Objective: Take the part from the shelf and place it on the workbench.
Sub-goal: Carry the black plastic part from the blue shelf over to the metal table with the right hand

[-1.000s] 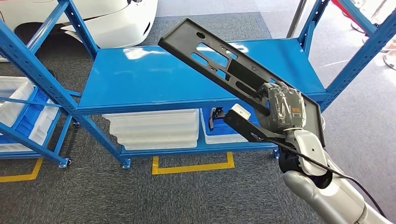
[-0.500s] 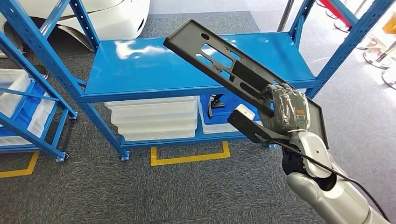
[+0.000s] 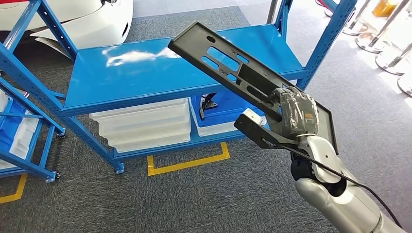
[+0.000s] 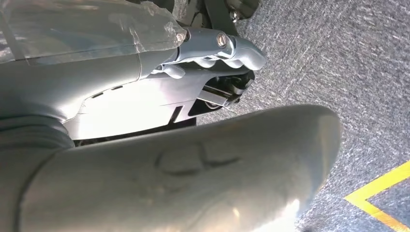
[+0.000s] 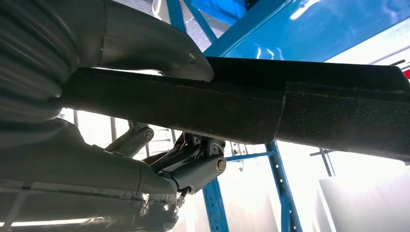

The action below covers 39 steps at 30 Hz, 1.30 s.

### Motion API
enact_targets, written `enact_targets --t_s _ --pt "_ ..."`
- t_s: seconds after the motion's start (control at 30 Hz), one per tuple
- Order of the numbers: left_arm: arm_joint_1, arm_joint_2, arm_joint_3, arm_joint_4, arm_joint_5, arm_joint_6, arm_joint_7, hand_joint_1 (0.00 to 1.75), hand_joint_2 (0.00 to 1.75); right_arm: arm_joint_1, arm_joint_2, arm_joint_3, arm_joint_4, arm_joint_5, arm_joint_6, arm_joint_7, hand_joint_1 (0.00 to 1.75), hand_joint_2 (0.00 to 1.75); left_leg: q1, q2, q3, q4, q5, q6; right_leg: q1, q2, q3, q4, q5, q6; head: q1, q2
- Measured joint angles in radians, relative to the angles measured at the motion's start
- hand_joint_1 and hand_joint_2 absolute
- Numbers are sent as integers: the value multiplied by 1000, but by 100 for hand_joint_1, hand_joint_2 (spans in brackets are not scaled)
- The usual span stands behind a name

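Observation:
The part (image 3: 228,65) is a long flat black panel with several cutouts. My right hand (image 3: 296,114) grips it near its lower end and holds it tilted in the air, in front of and above the blue shelf board (image 3: 141,73). In the right wrist view the thumb (image 5: 150,46) presses on the panel's dark edge (image 5: 300,108), with the other fingers under it. My left hand (image 4: 193,92) hangs over grey carpet and holds nothing, its fingers apart from the thumb.
White bins (image 3: 145,124) and a blue bin (image 3: 226,109) sit on the shelf's lower level. Blue uprights (image 3: 328,36) frame the shelf. A second blue rack (image 3: 19,131) stands at the left. Yellow floor tape (image 3: 189,162) marks the carpet, and a white car body (image 3: 82,14) lies behind.
The whole picture has slid left and its right side has risen, so the camera has turned. The panel stays in my right hand at the same tilt.

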State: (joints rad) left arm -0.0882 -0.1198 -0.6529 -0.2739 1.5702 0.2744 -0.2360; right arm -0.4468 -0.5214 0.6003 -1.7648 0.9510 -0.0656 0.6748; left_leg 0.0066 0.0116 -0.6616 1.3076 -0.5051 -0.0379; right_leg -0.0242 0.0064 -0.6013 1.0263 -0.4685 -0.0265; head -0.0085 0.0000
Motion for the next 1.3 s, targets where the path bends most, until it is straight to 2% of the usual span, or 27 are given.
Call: enact_targets --t_s 0.03,0.1,0.13,0.17,0.23,0.3,0.33,0.4,0.43,0.5,0.73,0.8,0.87,0.93,1.0,1.03,1.07,1.1,1.13,1.17,1.23,1.3 --pt "0 0 0 0 0 0 0 0 0 0 0 0 0 0 0 0 175 175 5 -1 18 -36 30 -3 -3 8 0 2 0 2 -2 0" --pt "3 0 0 0 0 0 0 0 0 0 0 0 0 0 0 0 175 175 15 -21 72 -160 98 -9 -6 23 -2 6 1 10 -10 0" --pt "4 0 0 0 0 1 0 0 0 -1 0 0 0 0 0 0 175 175 18 -34 92 -213 114 -8 -6 32 -7 9 2 17 -14 0" --pt "6 0 0 0 0 1 0 0 0 -1 0 0 0 0 0 0 175 175 19 -44 100 -244 120 -4 -6 38 -14 11 6 26 -16 0" --pt "5 -1 0 0 0 1 0 0 0 -1 1 0 1 -1 0 -2 175 175 16 -46 97 -260 117 10 -8 48 -25 9 17 45 -15 0" --pt "3 -1 0 0 0 2 0 0 0 -2 1 0 1 -2 0 -4 175 175 16 -36 93 -266 127 26 -12 43 -34 16 11 57 -6 0" --pt "3 -1 0 0 0 2 -3 0 0 -4 1 0 2 -3 0 -7 175 175 17 -29 93 -271 131 34 -12 33 -47 44 -8 59 2 0" --pt "4 0 4 0 0 -3 -22 0 0 -7 2 0 3 -7 -1 -15 175 175 12 -17 90 -275 137 43 -9 12 -96 154 -69 59 21 0" --pt "5 3 8 0 0 -11 -32 0 0 -7 2 0 4 -9 -1 -20 175 175 8 -12 88 -275 138 46 -8 7 -123 215 -96 58 28 0" --pt "6 8 15 1 0 -25 -41 0 0 -7 3 0 6 -10 -2 -26 175 175 4 -5 86 -275 138 47 -7 5 -153 284 -121 58 36 0" --pt "7 15 19 1 0 -36 -41 0 0 -7 4 0 7 -11 -2 -28 175 175 2 -1 86 -274 138 47 -7 4 -159 302 -121 56 39 0" --pt "8 24 24 2 0 -48 -40 0 0 -7 4 0 9 -11 -2 -29 175 175 -2 4 86 -274 138 48 -4 2 -142 274 -96 52 43 0" --pt "10 39 31 4 0 -63 -39 0 0 -9 4 0 10 -12 -2 -30 175 175 -8 15 85 -272 138 45 5 -13 -75 147 -37 37 48 0" --pt "14 51 39 9 -1 -78 -38 0 0 -13 5 0 10 -14 -3 -31 175 175 -12 16 75 -236 110 27 11 -22 -18 25 2 11 44 0" --pt "18 58 45 12 -2 -87 -37 0 0 -13 5 0 10 -18 -4 -31 175 175 -8 4 33 -129 45 9 11 -13 -10 0 6 -7 29 0" --pt "19 60 45 14 -3 -87 -37 0 0 -11 6 0 10 -18 -4 -31 175 175 -5 0 5 -65 16 5 11 -8 -10 0 7 -8 22 0" --pt "21 61 45 15 -5 -88 -36 0 0 -9 6 0 10 -19 -4 -31 175 175 -3 -2 -18 -13 -1 2 11 -2 -11 1 7 -9 17 0" --pt "22 62 45 17 -6 -89 -34 0 0 -7 6 0 10 -20 -4 -31 175 175 0 -2 -28 9 1 -1 11 5 -11 2 7 -9 13 0" --pt "22 63 45 18 -8 -89 -32 0 0 -5 6 0 10 -20 -4 -29 175 175 3 -3 -20 -8 21 -3 10 12 -11 3 7 -8 8 0" --pt "22 65 45 19 -8 -90 -29 0 0 -4 6 0 10 -21 -5 -27 175 175 6 -6 3 -57 55 -3 10 20 -11 5 7 -7 5 0" --pt "22 69 45 20 -8 -88 -25 0 0 -2 6 0 8 -21 -6 -20 175 175 13 -30 60 -187 113 0 10 34 -14 11 7 -2 -2 0" --pt "23 72 45 22 -8 -86 -22 0 0 0 6 0 5 -24 -6 -16 175 175 15 -51 83 -252 128 6 11 48 -23 15 10 10 -1 0"
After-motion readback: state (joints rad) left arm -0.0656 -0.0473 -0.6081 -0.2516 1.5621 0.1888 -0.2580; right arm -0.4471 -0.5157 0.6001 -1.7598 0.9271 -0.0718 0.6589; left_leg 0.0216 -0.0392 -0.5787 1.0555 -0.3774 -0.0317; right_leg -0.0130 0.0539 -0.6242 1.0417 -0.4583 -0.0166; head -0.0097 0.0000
